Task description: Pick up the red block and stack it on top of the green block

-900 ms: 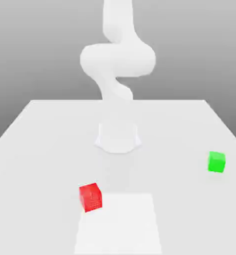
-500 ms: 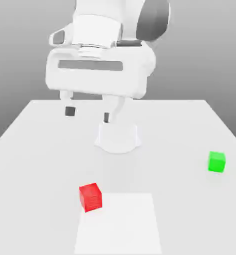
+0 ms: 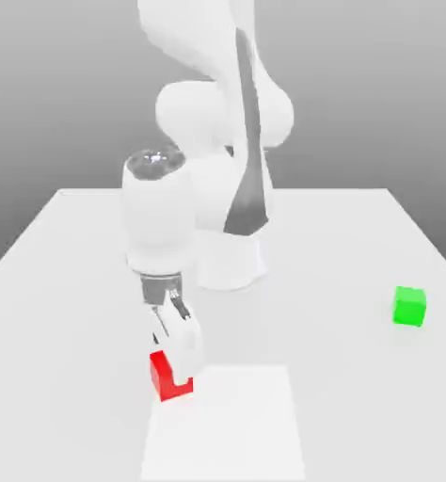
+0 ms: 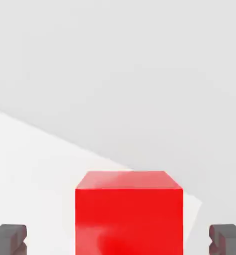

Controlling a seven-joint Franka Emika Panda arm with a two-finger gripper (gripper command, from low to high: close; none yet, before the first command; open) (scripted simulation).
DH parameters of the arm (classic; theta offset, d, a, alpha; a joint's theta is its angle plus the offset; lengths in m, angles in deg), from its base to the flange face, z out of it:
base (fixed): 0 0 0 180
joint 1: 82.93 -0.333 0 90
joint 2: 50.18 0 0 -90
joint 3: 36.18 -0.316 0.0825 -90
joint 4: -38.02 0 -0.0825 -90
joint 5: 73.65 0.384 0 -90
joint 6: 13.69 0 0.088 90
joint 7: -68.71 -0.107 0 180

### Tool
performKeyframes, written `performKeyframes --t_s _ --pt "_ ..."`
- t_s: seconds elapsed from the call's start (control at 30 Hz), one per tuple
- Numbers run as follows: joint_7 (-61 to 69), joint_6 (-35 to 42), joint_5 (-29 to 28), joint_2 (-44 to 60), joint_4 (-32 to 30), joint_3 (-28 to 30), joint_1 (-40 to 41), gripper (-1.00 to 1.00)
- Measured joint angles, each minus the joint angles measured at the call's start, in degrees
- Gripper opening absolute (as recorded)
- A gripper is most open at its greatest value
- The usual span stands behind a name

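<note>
Red block (image 3: 176,381) at the white patch's edge (image 3: 225,433) under the end effector (image 3: 175,369) in the exterior view, green block (image 3: 409,306) well apart; in the hand view, between 2 spread fingertips, ungripped, apparently at the pre-grasp step, next needing centred closing, then lifting.

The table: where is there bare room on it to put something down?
In the exterior view, the table is bare between the arm's base and the green block, and on the pale square towards the near edge. It is crowded around the red block, where the gripper hangs.
</note>
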Motion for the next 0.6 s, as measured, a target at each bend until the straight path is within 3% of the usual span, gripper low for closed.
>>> performKeyframes --t_s 0.03,0.07,0.3,0.6 --pt "-0.5 -1.3 -0.8 1.5 0.1 0.7 -0.5 0.0" --pt "-0.8 -2.3 -1.3 2.7 0.2 1.5 -1.1 -1.0" --pt "-1.0 -2.5 -1.5 2.9 0.3 1.6 -1.2 -1.0" --pt "3.5 7.9 4.9 -9.3 -1.4 -1.4 0.0 -1.0"
